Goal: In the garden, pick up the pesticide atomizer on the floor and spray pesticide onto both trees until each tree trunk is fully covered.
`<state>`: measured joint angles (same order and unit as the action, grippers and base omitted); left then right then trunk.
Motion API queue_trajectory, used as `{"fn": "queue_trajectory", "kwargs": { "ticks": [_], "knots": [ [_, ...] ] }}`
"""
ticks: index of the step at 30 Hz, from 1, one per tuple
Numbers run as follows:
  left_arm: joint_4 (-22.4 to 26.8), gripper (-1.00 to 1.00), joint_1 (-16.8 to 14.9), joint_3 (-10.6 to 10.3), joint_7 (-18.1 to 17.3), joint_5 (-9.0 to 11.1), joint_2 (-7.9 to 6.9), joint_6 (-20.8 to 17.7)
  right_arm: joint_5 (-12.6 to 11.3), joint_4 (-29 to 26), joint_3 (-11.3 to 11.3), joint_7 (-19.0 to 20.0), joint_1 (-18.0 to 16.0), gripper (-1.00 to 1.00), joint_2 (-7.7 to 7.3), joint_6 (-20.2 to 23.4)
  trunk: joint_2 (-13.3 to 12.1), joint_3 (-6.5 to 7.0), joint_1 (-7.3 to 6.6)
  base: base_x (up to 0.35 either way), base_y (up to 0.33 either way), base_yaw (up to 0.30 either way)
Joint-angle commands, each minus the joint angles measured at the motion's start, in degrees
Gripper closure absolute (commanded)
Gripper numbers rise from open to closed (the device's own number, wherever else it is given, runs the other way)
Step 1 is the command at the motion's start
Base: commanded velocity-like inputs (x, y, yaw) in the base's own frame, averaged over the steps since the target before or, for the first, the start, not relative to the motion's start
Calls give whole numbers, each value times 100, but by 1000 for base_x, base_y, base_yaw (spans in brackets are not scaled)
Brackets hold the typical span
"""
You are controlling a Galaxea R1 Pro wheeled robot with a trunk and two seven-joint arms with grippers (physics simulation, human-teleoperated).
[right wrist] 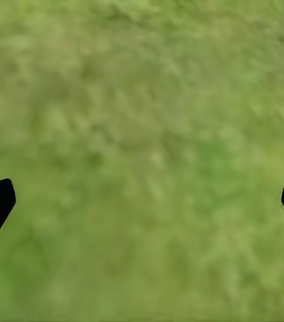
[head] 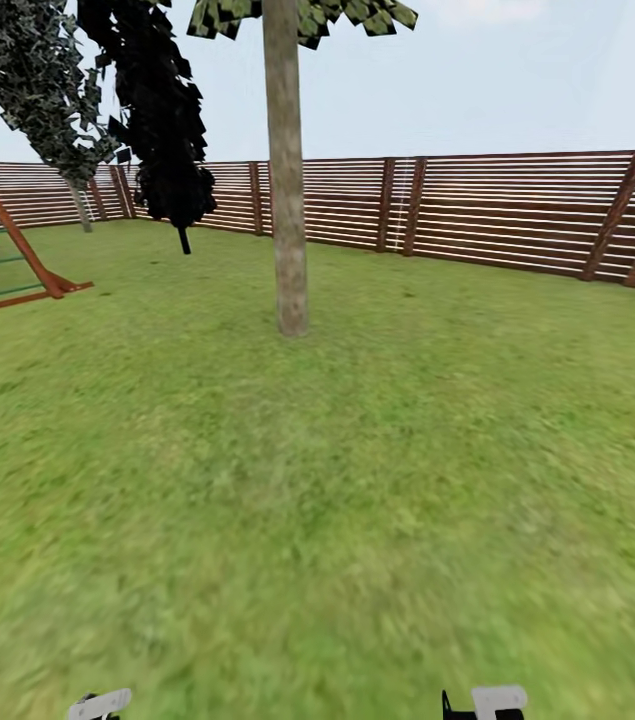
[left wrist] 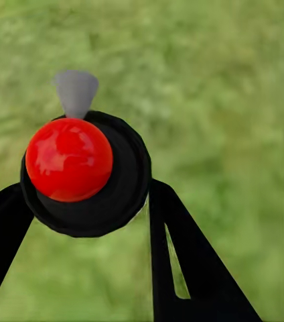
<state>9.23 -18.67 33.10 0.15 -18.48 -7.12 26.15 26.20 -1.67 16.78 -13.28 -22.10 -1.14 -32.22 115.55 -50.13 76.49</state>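
The left end effector [left wrist: 88, 221] pinches the atomizer [left wrist: 82, 171] over the lawn [head: 357, 480]; the right end effector [right wrist: 142, 201] is spread wide. A tree trunk [head: 287, 200] stands ahead, before the fence [head: 517, 210].

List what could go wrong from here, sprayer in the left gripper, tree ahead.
1. The tree trunk stands well ahead across the grass; spraying from here would likely fall short.
2. The left gripper pinches the sprayer by its round black top; it could twist or slip, sending the grey nozzle off aim.
3. The wooden play frame stands left of the path; a drift left could clip it.
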Motion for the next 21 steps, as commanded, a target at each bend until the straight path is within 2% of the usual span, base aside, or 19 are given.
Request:
{"fn": "queue_trajectory", "kwargs": {
  "ticks": [1, 21],
  "knots": [
    [-4, 100, -5, 48, 2, -59, 0, 23, 61, 9, 27, -34, -5, -100, 0, -12, 2, -5, 3, 319, -125, 0],
    [-7, 100, -5, 47, 2, -59, 0, 29, 61, 9, 27, -34, -5, -100, 0, -12, 2, -5, 3, 331, -96, 0]
  ]
}}
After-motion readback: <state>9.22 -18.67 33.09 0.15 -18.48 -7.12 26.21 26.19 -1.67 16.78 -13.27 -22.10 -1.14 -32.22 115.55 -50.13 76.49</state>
